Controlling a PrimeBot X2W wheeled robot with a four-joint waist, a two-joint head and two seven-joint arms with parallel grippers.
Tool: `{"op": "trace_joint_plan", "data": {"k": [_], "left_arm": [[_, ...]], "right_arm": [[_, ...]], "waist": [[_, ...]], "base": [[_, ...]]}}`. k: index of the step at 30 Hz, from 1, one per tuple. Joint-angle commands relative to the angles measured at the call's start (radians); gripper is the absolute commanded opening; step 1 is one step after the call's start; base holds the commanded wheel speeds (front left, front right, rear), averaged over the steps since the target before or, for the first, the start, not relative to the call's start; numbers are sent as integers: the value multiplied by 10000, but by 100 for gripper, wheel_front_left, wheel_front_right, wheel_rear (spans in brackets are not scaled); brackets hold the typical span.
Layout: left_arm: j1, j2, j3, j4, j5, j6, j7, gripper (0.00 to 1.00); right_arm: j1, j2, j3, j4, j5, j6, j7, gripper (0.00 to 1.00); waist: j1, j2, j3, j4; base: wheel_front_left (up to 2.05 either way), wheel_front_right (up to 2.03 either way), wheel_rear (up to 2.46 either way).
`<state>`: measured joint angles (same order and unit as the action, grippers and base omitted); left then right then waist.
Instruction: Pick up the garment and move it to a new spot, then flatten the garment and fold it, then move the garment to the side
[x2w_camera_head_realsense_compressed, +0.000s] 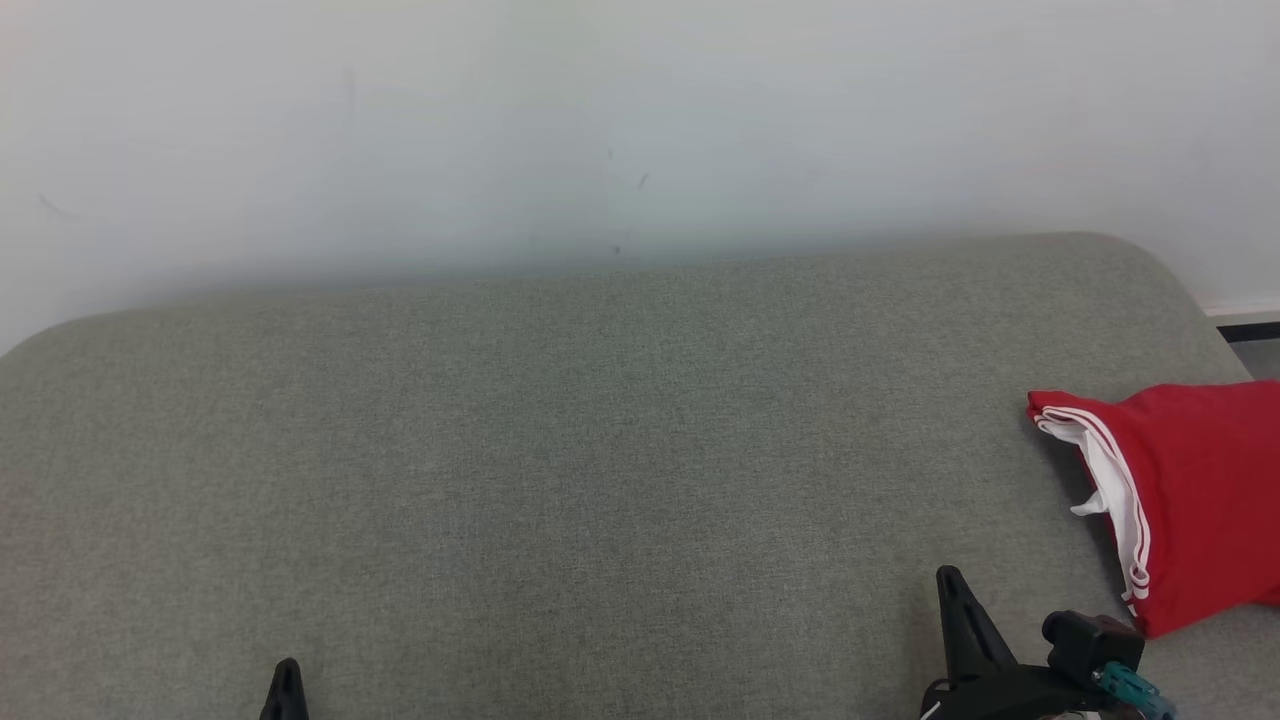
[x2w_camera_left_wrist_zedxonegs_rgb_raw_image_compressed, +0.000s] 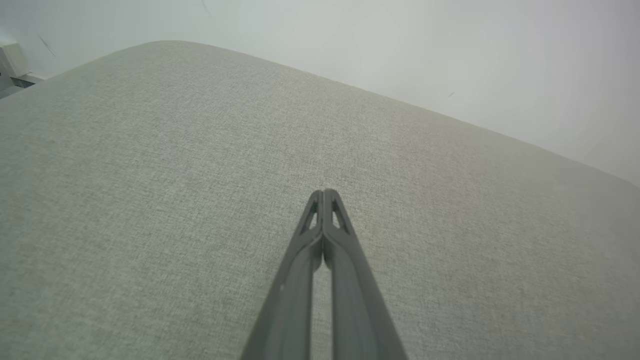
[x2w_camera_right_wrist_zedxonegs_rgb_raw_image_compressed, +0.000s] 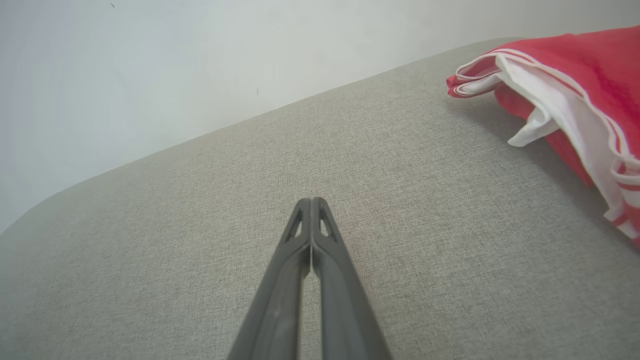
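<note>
While one garment (x2w_camera_head_realsense_compressed: 1200, 480) lies on one cushion (x2w_camera_head_realsense_compressed: 600, 450) | left pincer (x2w_camera_left_wrist_zedxonegs_rgb_raw_image_compressed: 324, 192), right pincer (x2w_camera_right_wrist_zedxonegs_rgb_raw_image_compressed: 311, 200): both closed, empty

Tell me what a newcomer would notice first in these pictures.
The bright red fabric garment with white stripes lies bunched in folds at the far right of the wide grey-green upholstered surface. Low in the head view, the left gripper and the right gripper point up, both shut on nothing and apart from the garment.
</note>
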<state>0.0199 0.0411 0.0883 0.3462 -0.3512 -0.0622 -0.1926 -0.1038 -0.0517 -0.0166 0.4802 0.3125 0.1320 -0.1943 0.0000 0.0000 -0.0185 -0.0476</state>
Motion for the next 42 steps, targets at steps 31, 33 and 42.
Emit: {"op": "trace_joint_plan", "data": {"k": [31, 33, 42], "left_arm": [[-651, 80, 88, -551, -5001, -293, 1168, 0], [-680, 82, 94, -568, -5247, -310, 1232, 0], [-785, 87, 123, -648, -6376, -365, 1517, 0]], "right_arm": [[-133, 9, -373, -1086, 5141, -8, 1176, 0], [-132, 9, -395, -1131, 5413, -9, 1244, 0], [-126, 11, -485, -1327, 6563, -10, 1526, 0]], "waist": [[0, 0, 59, 129], [0, 0, 63, 138], [0, 0, 80, 176]], "base": [[0, 0, 0], [0, 0, 0], [0, 0, 0]]}}
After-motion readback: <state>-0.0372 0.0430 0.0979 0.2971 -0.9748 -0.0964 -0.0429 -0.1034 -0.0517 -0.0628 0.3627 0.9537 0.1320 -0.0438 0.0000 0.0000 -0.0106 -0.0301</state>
